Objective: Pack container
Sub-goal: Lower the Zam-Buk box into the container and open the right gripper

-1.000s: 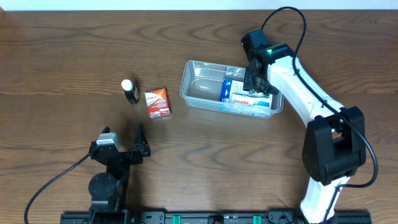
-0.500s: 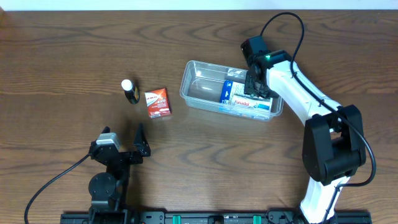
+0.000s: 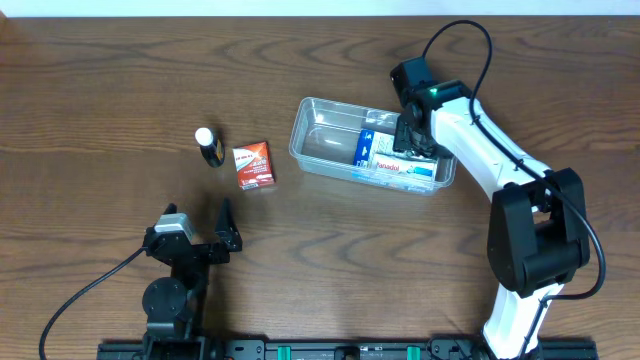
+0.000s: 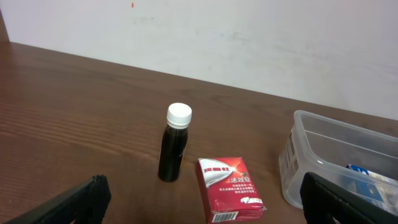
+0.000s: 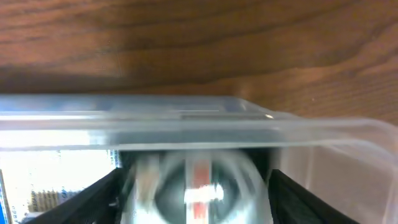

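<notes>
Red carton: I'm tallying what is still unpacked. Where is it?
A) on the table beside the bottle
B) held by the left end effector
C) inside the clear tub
A: the carton lies on the table next to the bottle, outside the container.

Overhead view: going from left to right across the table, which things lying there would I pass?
Small dark bottle with a white cap → red carton → clear container.
</notes>
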Robot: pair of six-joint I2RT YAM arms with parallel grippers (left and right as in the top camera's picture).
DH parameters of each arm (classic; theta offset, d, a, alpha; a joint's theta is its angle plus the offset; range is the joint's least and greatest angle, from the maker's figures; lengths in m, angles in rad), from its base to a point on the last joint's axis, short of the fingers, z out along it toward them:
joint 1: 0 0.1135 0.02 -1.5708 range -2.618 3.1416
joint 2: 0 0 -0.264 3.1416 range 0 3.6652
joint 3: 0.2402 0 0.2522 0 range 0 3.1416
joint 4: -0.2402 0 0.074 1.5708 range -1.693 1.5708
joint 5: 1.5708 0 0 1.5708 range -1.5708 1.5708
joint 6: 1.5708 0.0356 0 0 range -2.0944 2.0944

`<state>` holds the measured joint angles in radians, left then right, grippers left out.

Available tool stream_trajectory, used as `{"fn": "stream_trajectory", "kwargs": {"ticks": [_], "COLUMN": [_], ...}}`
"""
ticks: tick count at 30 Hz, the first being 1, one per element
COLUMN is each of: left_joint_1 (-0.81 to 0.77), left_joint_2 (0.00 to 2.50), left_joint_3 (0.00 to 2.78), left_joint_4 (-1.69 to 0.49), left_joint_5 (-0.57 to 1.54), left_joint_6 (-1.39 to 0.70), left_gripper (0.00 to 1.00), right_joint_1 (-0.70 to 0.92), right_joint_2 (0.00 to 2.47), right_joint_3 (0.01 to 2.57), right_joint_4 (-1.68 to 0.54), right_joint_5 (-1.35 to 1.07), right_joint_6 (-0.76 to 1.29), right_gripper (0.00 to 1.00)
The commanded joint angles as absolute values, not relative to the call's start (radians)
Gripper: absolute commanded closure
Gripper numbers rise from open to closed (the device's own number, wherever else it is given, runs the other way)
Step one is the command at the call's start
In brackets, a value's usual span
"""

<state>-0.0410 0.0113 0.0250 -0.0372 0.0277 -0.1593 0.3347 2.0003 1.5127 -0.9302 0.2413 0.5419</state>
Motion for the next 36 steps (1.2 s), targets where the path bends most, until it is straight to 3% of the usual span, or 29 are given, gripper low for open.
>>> {"fn": "stream_trajectory", "kwargs": {"ticks": [1,6,13,16,31,33,34,36], "left_joint_1": [-0.041,-0.041,-0.041,-0.041,-0.041,-0.041,-0.041,-0.041], "left_joint_2": [0.01,0.01,0.01,0.01,0.01,0.01,0.01,0.01], "left_joint_3": [0.004,0.004,0.004,0.004,0.004,0.004,0.004,0.004], "left_joint_4": [-0.07,-0.07,-0.07,-0.07,-0.07,-0.07,-0.07,-0.07], "left_joint_5": [0.026,0.026,0.026,0.026,0.027,0.026,0.026,0.026], "left_joint_6": [-0.15,-0.15,-0.15,-0.15,-0.15,-0.15,-0.15,-0.15], "left_gripper": [0.02,0.02,0.02,0.02,0.02,0.02,0.02,0.02], "right_joint_1": [0.326,0.326,0.319,0.303,-0.043,-0.058,-0.059,-0.054], "right_joint_2": [1.987,1.945,1.835,1.769,1.578,1.578,1.578,1.578], "right_joint_3": [1.543,1.552,1.575,1.591,1.588,1.578,1.573,1.561], "right_joint_4": [-0.94,-0.937,-0.916,-0.92,-1.179,-1.211,-1.221,-1.237], "right_joint_5": [0.258,0.259,0.25,0.245,0.044,-0.034,-0.07,-0.156], "right_joint_6": [0.528,0.525,0.515,0.515,0.383,0.339,0.32,0.282], "right_gripper": [0.26,0.17,0.17,0.12,0.09,0.23,0.39,0.94]}}
